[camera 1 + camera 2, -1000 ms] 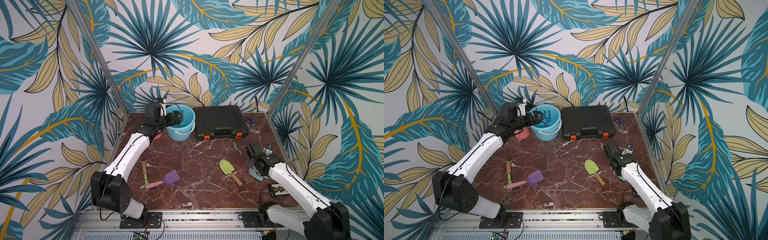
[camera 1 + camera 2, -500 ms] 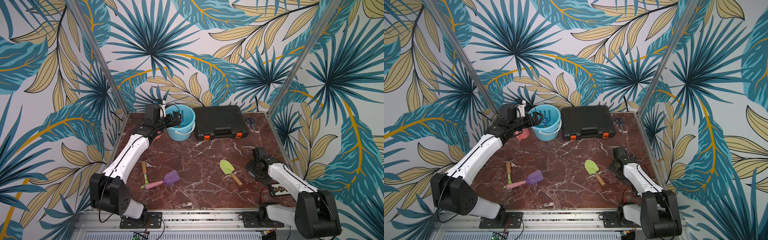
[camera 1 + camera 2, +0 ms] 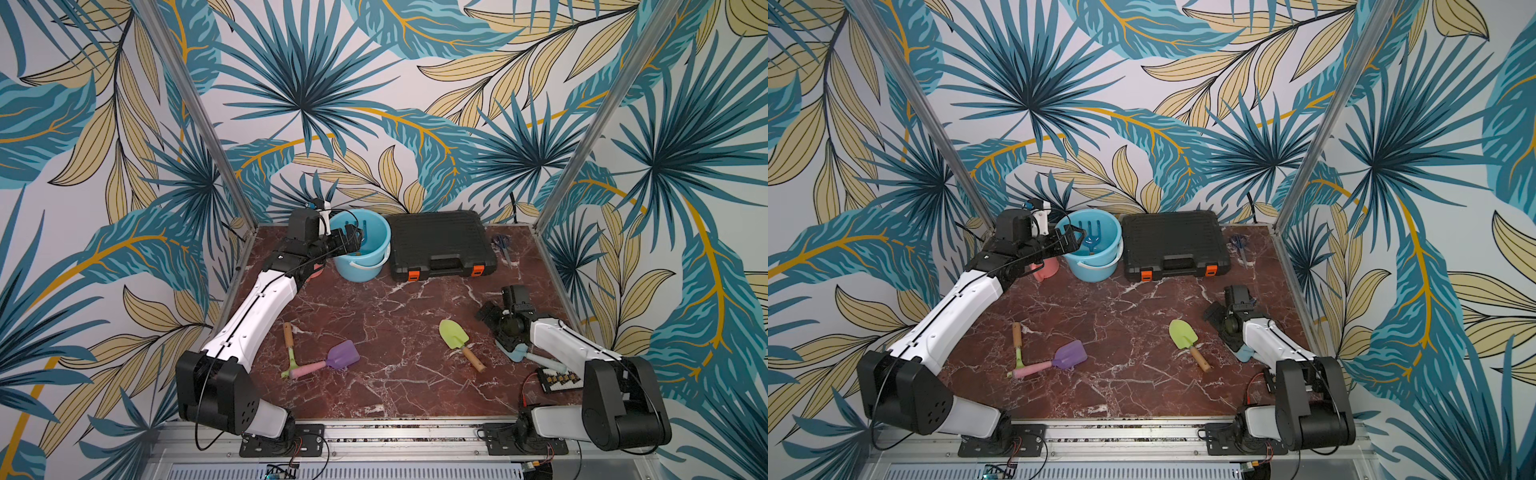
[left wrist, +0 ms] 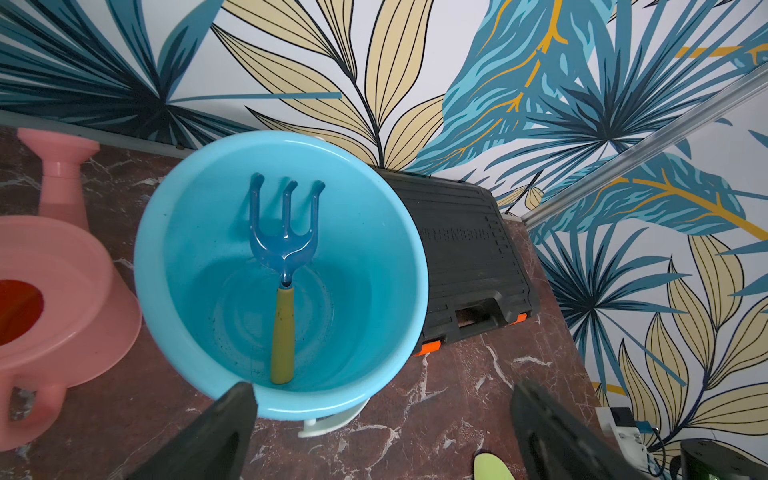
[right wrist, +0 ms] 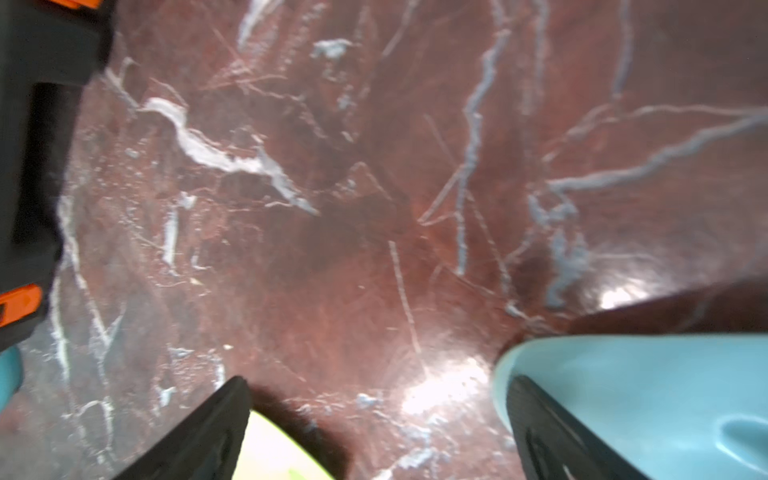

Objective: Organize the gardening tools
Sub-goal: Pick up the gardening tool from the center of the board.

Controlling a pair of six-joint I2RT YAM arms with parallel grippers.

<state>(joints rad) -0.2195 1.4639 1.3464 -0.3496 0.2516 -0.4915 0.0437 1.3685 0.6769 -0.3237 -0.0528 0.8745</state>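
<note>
A blue fork-rake (image 4: 284, 249) lies inside the blue bucket (image 3: 361, 268) at the back left. My left gripper (image 3: 353, 245) hovers over the bucket's near rim (image 4: 399, 232), open and empty. A pink watering can (image 4: 62, 291) stands beside the bucket. On the table lie a green wooden-handled hoe (image 3: 289, 340), a purple scoop (image 3: 343, 355) and a lime trowel (image 3: 453, 334). My right gripper (image 3: 496, 330) is low over the table, open and empty, between the lime trowel and a pale blue trowel (image 5: 644, 395). That trowel lies partly under the right arm.
A shut black case (image 3: 440, 243) with orange latches sits right of the bucket. Blue-handled scissors (image 3: 500, 241) lie at the back right. A small circuit board (image 3: 557, 379) with wires rests near the right arm's base. Metal posts and patterned walls enclose the table.
My right arm has folded back and its gripper has dropped lower toward the table by the pale blue trowel. The left arm has barely moved.
</note>
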